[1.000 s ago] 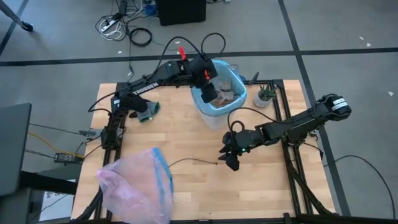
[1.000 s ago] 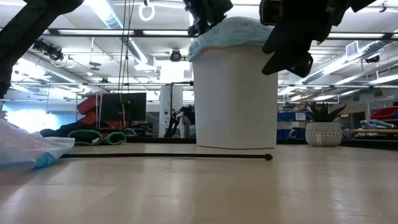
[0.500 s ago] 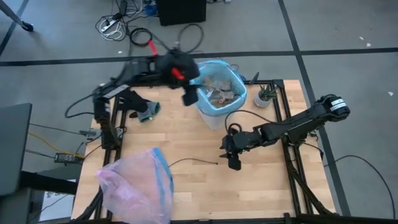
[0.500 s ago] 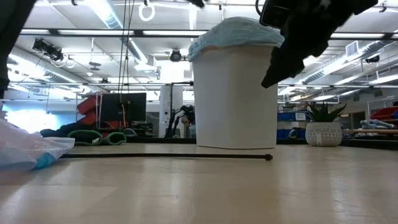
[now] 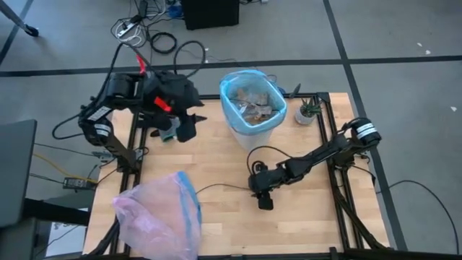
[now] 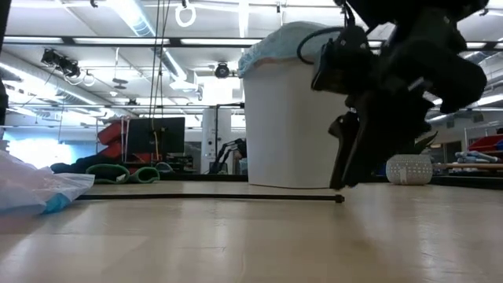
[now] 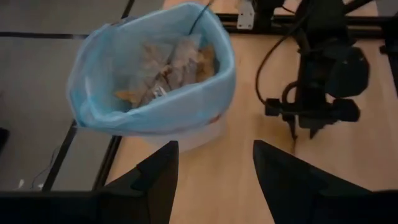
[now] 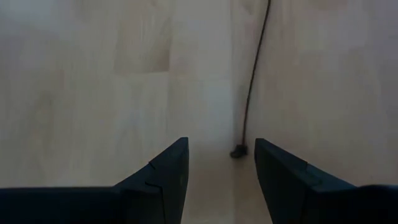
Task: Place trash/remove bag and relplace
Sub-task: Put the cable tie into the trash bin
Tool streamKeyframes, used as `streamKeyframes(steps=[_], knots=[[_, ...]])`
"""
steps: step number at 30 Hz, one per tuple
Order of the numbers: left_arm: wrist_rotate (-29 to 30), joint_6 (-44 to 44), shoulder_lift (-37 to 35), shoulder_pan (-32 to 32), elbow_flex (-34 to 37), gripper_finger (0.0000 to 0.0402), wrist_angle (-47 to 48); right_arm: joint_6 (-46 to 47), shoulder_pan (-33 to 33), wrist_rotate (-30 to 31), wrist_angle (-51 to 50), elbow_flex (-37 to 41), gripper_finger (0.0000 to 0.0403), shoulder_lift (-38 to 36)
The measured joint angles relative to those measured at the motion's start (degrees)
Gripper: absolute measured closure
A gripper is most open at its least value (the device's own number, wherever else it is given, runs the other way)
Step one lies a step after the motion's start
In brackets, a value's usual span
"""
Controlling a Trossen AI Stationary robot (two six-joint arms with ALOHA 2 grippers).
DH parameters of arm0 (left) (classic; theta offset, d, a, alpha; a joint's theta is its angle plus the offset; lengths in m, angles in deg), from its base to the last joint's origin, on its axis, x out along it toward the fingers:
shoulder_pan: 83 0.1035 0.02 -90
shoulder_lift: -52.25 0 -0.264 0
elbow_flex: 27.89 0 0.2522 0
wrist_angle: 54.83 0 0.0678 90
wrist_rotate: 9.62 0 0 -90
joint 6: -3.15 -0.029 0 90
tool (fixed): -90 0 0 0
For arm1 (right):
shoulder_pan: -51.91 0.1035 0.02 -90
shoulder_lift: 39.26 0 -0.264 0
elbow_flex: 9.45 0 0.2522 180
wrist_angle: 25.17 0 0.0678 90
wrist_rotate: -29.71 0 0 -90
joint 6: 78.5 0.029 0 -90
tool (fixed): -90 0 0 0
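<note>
Your light-blue bag (image 5: 252,124) lines the white bin (image 6: 297,126) near the bench's far edge, a little right of centre, its rim folded over the bin's lip. The high view and the left wrist view show the trash (image 7: 163,73) inside: crumpled clear wrappers and brown leaf clumps. The low view shows only the bin's wall and the blue fold on top.

A thin black cable tie lies on the bare wood nearer the front, mid-bench. The right gripper (image 5: 264,203) is low over its right end; in the right wrist view you see the fingers (image 8: 163,171) apart with the cable tie's knobbed tip (image 8: 239,151) between them, not clamped. From the low view you can tell the fingertips are just at the bench surface.

The left gripper (image 5: 185,131) hangs over the bench's far-left part, fingers (image 7: 157,175) apart and holding nothing, facing the bin.

A pale pink bag (image 5: 159,217) with a blue band rests at the front-left corner. A small potted plant (image 5: 307,112) stands at the far-right corner.
</note>
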Motion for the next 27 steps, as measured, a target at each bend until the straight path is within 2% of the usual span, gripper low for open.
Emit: streamKeyframes(steps=[9, 12, 16, 18, 23, 27], knots=[[1.4, 1.8, 0.8, -5.1, 0.1, 0.0189, -1.2, 4.8, 0.2, 3.7, 1.7, -0.2, 0.0263, 6.2], [2.1, 1.8, 1.2, -6.9, 0.1, 0.0189, -1.3, 7.0, 0.1, 4.9, 1.3, -0.3, 0.0296, 7.6], [4.8, 1.6, 1.1, -8.7, 0.1, 0.0189, 0.1, 8.2, 0.9, 6.9, -2.2, -0.4, 0.0369, 7.6], [6.9, 1.8, 1.1, -9.3, 0.1, 0.0189, 1.7, 8.1, 1.2, 7.6, -4.3, -0.4, 0.0393, 7.5], [10.9, 3.4, 1.1, -10.0, 0.1, 0.0189, 5.6, 10.9, 2.3, 10.6, -7.5, -0.4, 0.0401, 7.0], [11.6, 3.1, 1.1, -10.2, 0.1, 0.0189, 5.9, 11.9, 3.5, 12.7, -11.4, 0.0, 0.0402, 3.3]])
